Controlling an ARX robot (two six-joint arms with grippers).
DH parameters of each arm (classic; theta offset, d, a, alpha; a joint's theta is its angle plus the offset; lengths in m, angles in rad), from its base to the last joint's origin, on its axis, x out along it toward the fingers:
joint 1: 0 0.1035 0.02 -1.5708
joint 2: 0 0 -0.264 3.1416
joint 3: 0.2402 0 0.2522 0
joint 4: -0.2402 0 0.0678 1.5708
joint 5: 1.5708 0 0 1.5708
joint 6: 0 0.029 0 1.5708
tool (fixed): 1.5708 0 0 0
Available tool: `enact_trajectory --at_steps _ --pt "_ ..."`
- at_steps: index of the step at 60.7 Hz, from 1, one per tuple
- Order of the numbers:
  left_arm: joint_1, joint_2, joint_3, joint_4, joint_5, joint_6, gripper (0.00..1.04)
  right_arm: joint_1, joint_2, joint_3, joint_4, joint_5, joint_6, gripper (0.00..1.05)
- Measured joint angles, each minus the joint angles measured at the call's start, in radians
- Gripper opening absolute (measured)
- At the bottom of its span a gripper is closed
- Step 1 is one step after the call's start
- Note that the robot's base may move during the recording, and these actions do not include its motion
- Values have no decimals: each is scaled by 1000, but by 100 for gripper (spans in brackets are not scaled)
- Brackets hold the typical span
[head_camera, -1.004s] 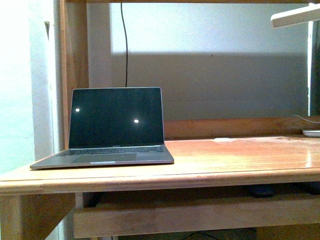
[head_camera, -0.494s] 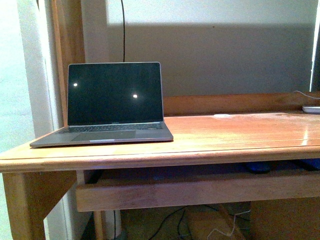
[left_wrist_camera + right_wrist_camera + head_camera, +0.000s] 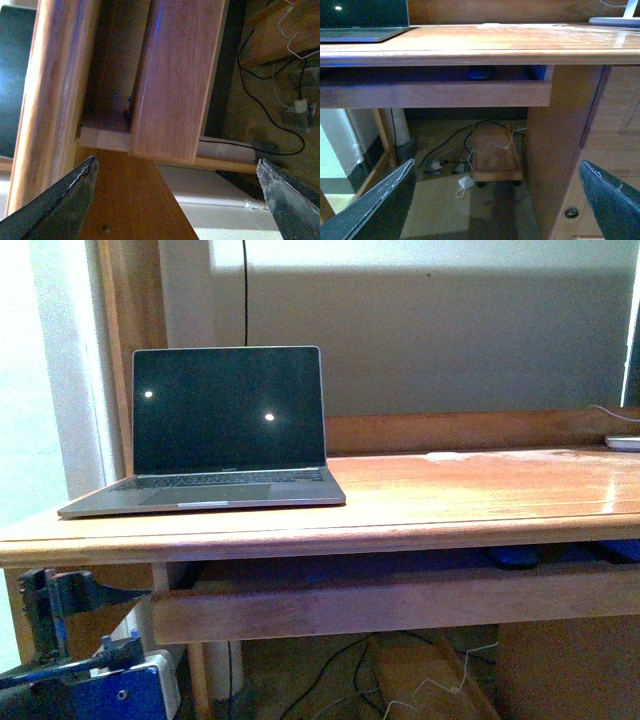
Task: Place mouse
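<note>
The mouse is a small dark rounded shape on the pull-out shelf under the wooden desktop, right of centre. It also shows in the right wrist view, in shadow behind the shelf's front rail. My right gripper is open and empty, low in front of the desk and well short of the mouse. My left gripper is open and empty, close under the desk's left corner by the leg. Part of my left arm shows at the lower left of the front view.
An open laptop with a dark screen sits on the left of the desktop. A white flat object lies at the far right. The shelf's front rail runs under the desk edge. Cables and a low wooden trolley lie on the floor.
The front view has dropped, so the desk sits higher in frame and the floor under it shows. My left arm has come into view at the lower left.
</note>
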Motion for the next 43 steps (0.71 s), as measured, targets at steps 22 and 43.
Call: enact_trajectory --at_steps 22,43 --pt "-29 174 294 -151 119 69 97 0 0 0 0 0 0 97" --pt "-59 -83 231 -814 114 -89 97 0 0 0 0 0 0 97"
